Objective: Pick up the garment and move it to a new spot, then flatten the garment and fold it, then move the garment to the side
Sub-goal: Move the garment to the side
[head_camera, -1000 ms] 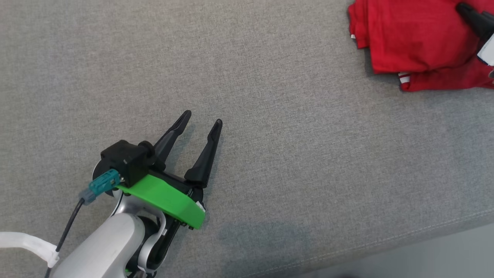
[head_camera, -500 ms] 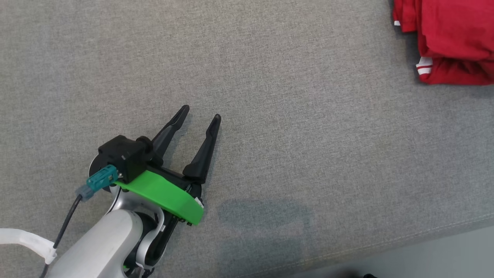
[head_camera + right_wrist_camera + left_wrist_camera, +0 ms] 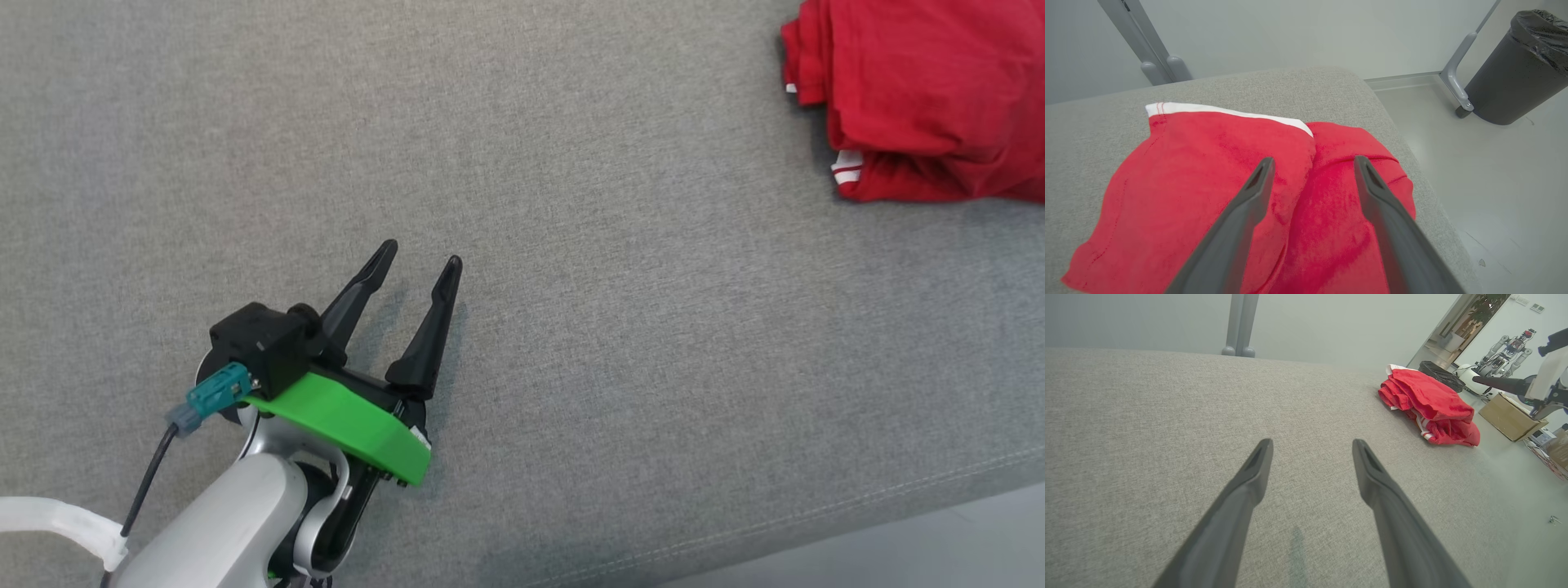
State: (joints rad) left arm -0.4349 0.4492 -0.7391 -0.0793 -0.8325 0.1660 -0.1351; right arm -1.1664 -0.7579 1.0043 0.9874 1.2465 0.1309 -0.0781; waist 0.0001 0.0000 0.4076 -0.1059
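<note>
The garment point(image 3: 931, 90) is red with white trim, folded into a bundle at the far right of the grey fabric surface point(image 3: 571, 245). It also lies at the right in the left wrist view point(image 3: 1429, 406). My left gripper point(image 3: 420, 255) rests low over the grey surface at the lower left, open and empty, well away from the garment. In the right wrist view my right gripper point(image 3: 1312, 163) hangs open just above the garment point(image 3: 1208, 183), with nothing between its fingers. That arm point(image 3: 1527, 386) shows at the right edge of the left wrist view.
The surface's front edge point(image 3: 898, 506) runs along the lower right, with pale floor beyond. A black bin point(image 3: 1519, 69) stands on the floor past the surface's right end. A cardboard box point(image 3: 1511, 418) and another robot point(image 3: 1506, 355) stand further off.
The right gripper, which lay on the garment at the head view's right edge a second ago, has left that view. The head camera has shifted. The left gripper stays open in place.
</note>
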